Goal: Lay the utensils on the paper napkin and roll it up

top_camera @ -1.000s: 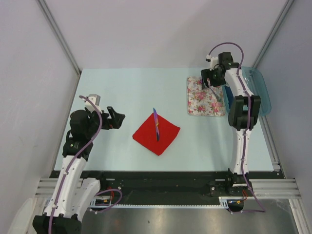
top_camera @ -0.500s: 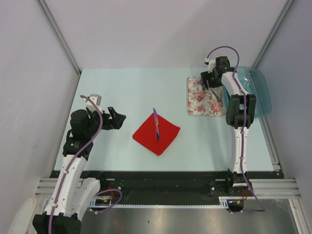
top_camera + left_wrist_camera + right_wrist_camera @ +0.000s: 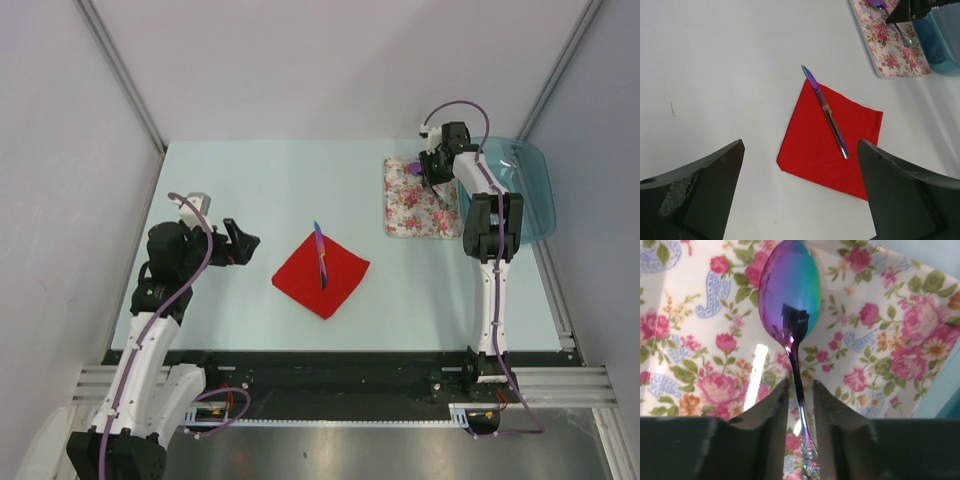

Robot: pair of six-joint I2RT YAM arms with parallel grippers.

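Note:
The red paper napkin (image 3: pixel 335 280) (image 3: pixel 812 155) lies flat in the middle of the table. An iridescent knife (image 3: pixel 320 255) (image 3: pixel 826 114) rests across it, its tip past the napkin's far corner. An iridescent purple-green spoon (image 3: pixel 789 290) (image 3: pixel 413 168) lies on the white floral square (image 3: pixel 410 210) (image 3: pixel 700 350). My right gripper (image 3: pixel 800 385) (image 3: pixel 432 172) is down over that spoon. Its fingers straddle the thin handle just below the bowl, with a slim gap on each side. My left gripper (image 3: pixel 800 143) (image 3: pixel 245 243) hangs wide open left of the napkin, holding nothing.
A translucent teal bin (image 3: pixel 530 190) (image 3: pixel 945 40) stands at the right table edge, touching the floral square. Grey walls close in the table at the back and both sides.
The right gripper's fingers have narrowed sharply around the spoon's handle and the wrist has dropped toward the table. The left arm, napkin and knife stay where they were.

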